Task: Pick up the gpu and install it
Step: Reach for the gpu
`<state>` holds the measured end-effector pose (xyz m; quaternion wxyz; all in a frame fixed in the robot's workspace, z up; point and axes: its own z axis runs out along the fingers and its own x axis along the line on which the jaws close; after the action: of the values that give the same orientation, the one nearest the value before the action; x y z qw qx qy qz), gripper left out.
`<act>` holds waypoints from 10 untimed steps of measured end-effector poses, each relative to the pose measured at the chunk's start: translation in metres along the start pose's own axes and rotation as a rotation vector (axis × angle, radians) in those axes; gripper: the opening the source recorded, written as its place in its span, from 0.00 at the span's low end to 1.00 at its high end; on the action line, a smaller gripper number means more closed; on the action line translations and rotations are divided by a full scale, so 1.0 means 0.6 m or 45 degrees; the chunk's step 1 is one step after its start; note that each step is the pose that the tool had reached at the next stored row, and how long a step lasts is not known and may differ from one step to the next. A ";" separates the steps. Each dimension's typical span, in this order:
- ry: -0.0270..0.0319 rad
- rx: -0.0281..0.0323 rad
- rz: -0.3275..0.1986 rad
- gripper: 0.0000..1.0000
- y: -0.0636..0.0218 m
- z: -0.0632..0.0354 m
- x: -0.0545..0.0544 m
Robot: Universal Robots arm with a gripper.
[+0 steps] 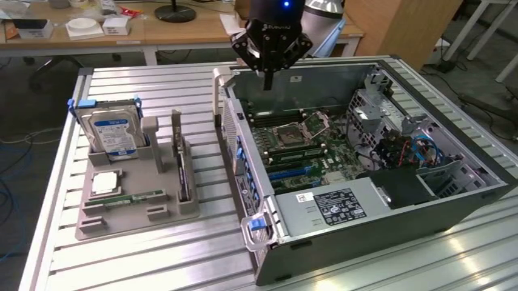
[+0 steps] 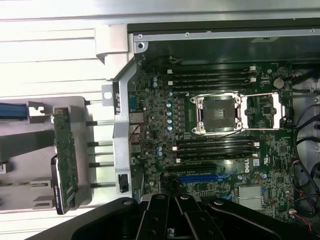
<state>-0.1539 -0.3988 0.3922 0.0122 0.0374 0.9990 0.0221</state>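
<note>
Desk [image 1: 145, 267]: slatted metal, carries the computer case and the holder.
Computer case [image 1: 324, 242]: open, exterior view's right.
Holder [image 1: 130, 221]: gray, beside the case.
gpu [image 1: 183, 170]: on edge in holder, long axis along the case wall.
Claw [image 1: 267, 85]: pinched shut, empty, above the case.

Lighting: even, bright overhead room light. Glare: white streaks on the bench [image 1: 465, 245] slats in the exterior view; same slats washed out to near white in the wrist view. Shadow: computer case [image 1: 324, 76] interior dim under its walls; end effector [image 2: 171, 215] a dark silhouette.
</note>
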 end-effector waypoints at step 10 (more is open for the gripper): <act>0.0003 -0.0001 0.000 0.10 -0.001 0.000 0.015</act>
<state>-0.1632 -0.3988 0.3917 0.0121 0.0374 0.9990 0.0221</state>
